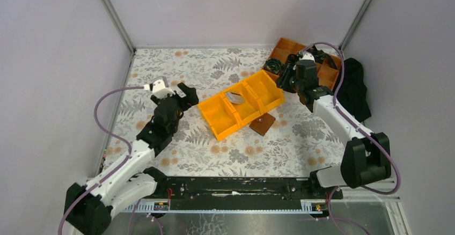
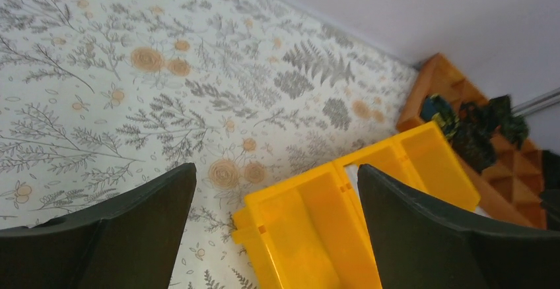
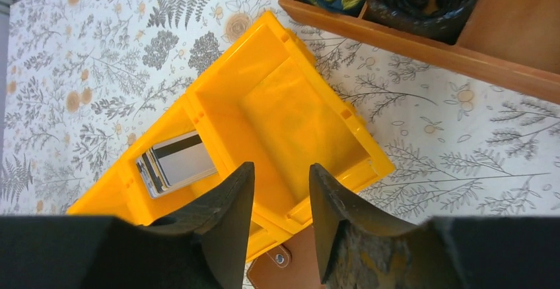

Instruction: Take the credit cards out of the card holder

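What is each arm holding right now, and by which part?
Nothing. Left gripper jaws wide apart, empty; right gripper jaws narrower, empty, above the yellow bin.

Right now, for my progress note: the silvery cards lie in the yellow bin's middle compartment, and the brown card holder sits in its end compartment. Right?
Not quite. The cards do lie in the middle compartment of the yellow bin, but the brown card holder lies on the table just outside the bin, beside its near wall. The top external view shows it.
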You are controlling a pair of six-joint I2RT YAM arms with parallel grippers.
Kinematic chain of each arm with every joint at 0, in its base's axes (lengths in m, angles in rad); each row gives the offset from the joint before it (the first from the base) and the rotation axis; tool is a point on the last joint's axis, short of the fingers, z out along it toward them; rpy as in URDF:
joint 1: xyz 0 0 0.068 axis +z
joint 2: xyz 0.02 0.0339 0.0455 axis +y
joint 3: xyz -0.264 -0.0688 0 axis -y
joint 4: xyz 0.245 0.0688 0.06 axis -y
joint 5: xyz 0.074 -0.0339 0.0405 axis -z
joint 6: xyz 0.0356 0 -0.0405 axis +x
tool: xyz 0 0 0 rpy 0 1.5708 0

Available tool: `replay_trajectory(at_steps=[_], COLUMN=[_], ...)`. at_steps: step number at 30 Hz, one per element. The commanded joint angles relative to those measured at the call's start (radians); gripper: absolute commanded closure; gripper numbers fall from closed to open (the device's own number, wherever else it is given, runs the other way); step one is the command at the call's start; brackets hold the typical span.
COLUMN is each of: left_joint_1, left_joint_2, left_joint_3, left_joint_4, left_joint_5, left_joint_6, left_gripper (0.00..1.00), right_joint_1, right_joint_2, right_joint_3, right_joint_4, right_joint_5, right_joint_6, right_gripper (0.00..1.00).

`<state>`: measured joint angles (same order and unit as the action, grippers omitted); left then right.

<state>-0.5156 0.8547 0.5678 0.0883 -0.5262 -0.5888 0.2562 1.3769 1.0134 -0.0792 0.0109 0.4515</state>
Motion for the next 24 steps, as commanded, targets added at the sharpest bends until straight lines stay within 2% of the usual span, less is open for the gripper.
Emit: replay_trajectory(at_steps=[1,3,4,8,12,13,15,17,21,24], left_joint_1=[0.002,0.003,0.004,0.005,0.005,0.004,0.004,0.005,0.004,0.005], left_joint_2=[0.127,0.167,0.18,0.223,0.231,0.235,0.251,0.277,0.323,0.349], left_joint_3=[0.075,0.064,0.051,0.065,0.067,0.066,0.069,0.078,0.09,0.089], left_joint_4=[-0.077,-0.065,-0.046,-0.055,-0.076,-0.078,-0.092,-0.114,-0.143,-0.146], left_joint_5=[0.06,0.087,0.097,0.137,0.114,0.111,0.108,0.109,0.126,0.152], left_joint_6=[0.018,-0.003,-0.03,-0.061,-0.071,-0.071,-0.073,-0.087,-0.135,-0.168], left_gripper=[0.01,0.06,0.1,0.19,0.38,0.4,0.4,0.4,0.31,0.28], right_joint_1=[0.002,0.005,0.007,0.008,0.008,0.009,0.014,0.023,0.066,0.08], right_joint_2=[0.035,0.047,0.054,0.082,0.124,0.133,0.144,0.148,0.145,0.137], right_joint_3=[0.02,0.015,0.015,0.012,0.018,0.017,0.01,0.001,-0.009,-0.024], right_joint_4=[0.067,0.068,0.066,0.054,0.04,0.038,0.043,0.055,0.065,0.074], right_joint_5=[-0.079,-0.074,-0.068,-0.036,-0.014,-0.013,-0.014,-0.015,0.018,0.049], right_joint_6=[0.017,0.011,0.008,0.001,-0.01,-0.01,-0.007,-0.014,-0.047,-0.06], right_gripper=[0.51,0.36,0.33,0.28,0.28,0.28,0.28,0.24,0.13,0.11])
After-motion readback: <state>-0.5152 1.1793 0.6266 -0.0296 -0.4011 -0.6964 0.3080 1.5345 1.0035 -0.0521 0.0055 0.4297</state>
